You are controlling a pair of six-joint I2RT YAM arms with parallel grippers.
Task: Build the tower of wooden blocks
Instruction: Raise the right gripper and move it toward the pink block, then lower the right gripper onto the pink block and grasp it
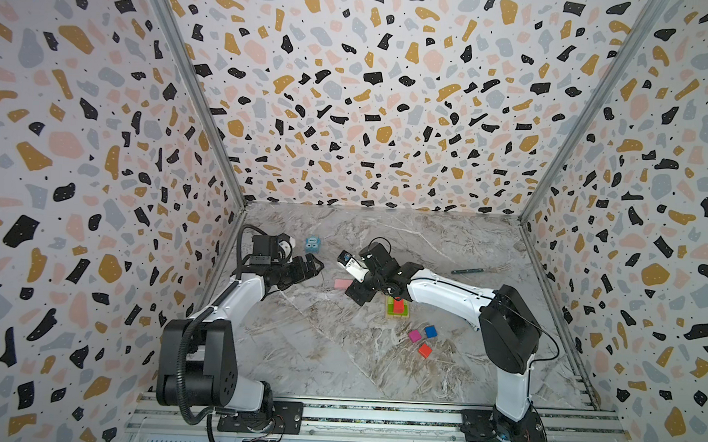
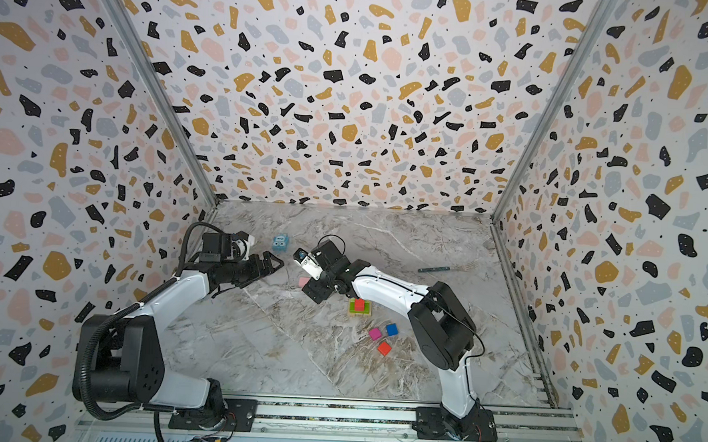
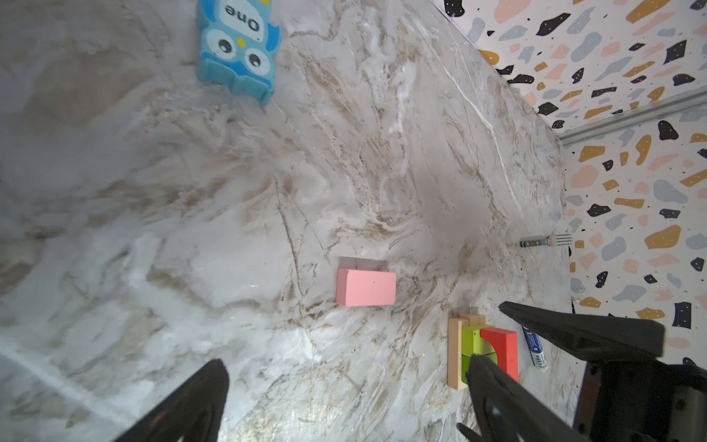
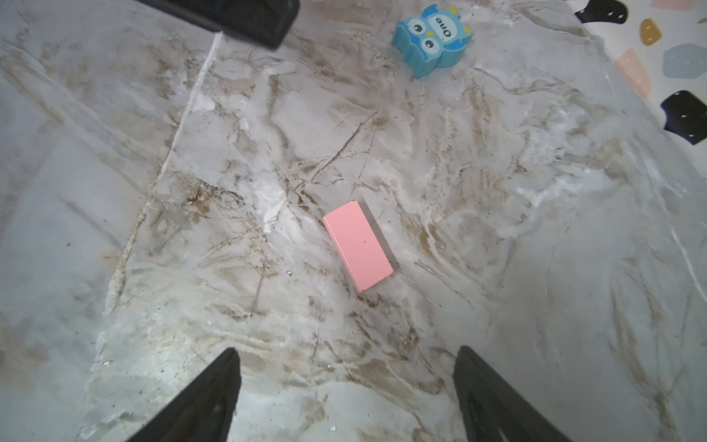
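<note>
From where I stood, everything turned on the pink block [image 4: 357,246]. It lay flat on the marble table [image 1: 336,362], left of the middle and towards the far side, with its long axis running left to right across the scene. The right gripper [image 4: 348,350] hung just to its right and above it, fingers spread wide with nothing between them. In the right wrist view the block sat ahead of those fingers and centred in the gap, but its length ran askew to the line between them. I judged the wrist would need a turn before the fingers could close squarely across the narrow sides. The left gripper [image 3: 346,359] was also open and empty, and it stood further off on the block's left, so the right arm was plainly the nearer. The tower [image 1: 397,308] stood to the right of the block and nearer me, partly under the right arm. It had a tan base whose pieces I could not count for sure, two lime-green blocks on that, and one red block [image 3: 501,350] on top. Three cubes waited loose nearer still: one blue cube [image 1: 430,331], one magenta cube [image 1: 414,336] and one orange-red cube [image 1: 424,350]. There was also one blue owl block [image 4: 432,38] at the far left, one fork [image 3: 545,241] at the far right and one marker pen [image 3: 535,350] beside the tower.
</note>
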